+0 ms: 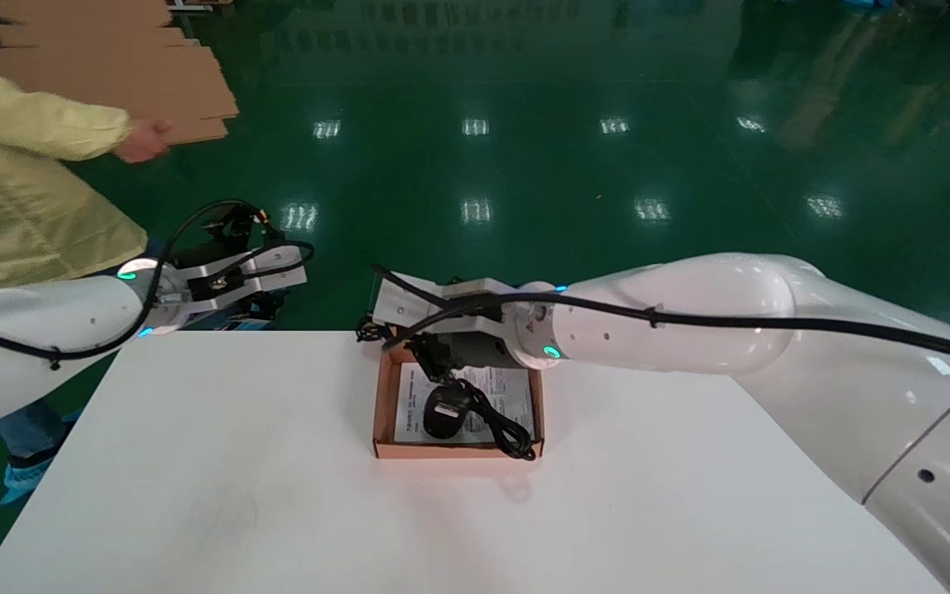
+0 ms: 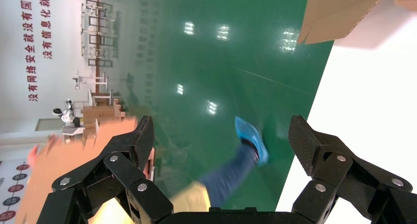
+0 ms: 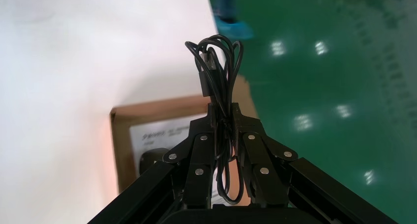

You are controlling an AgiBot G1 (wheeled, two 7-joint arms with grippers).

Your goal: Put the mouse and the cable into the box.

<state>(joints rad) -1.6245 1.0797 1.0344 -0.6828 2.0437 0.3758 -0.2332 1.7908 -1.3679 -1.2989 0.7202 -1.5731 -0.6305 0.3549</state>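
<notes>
One white table (image 1: 195, 495) carries everything, and one cardboard box (image 1: 450, 451) sits at its middle. The right arm reaches across from the box's right. The right gripper (image 3: 223, 117) hangs over the box's far left corner, clenched on one coiled cable (image 3: 216, 62) pinched at mid-bundle, probably so the loops stay gathered for lowering inside. The left gripper (image 2: 221, 126) is parked well off the box's far left, beyond the table edge, fingers spread and holding nothing. Inside the box lie one printed sheet (image 1: 504, 388), one black mouse (image 1: 444, 410) on it, and one loose black lead (image 1: 508, 433) trailing toward the near right corner. Whether that lead belongs to the mouse I cannot tell.
</notes>
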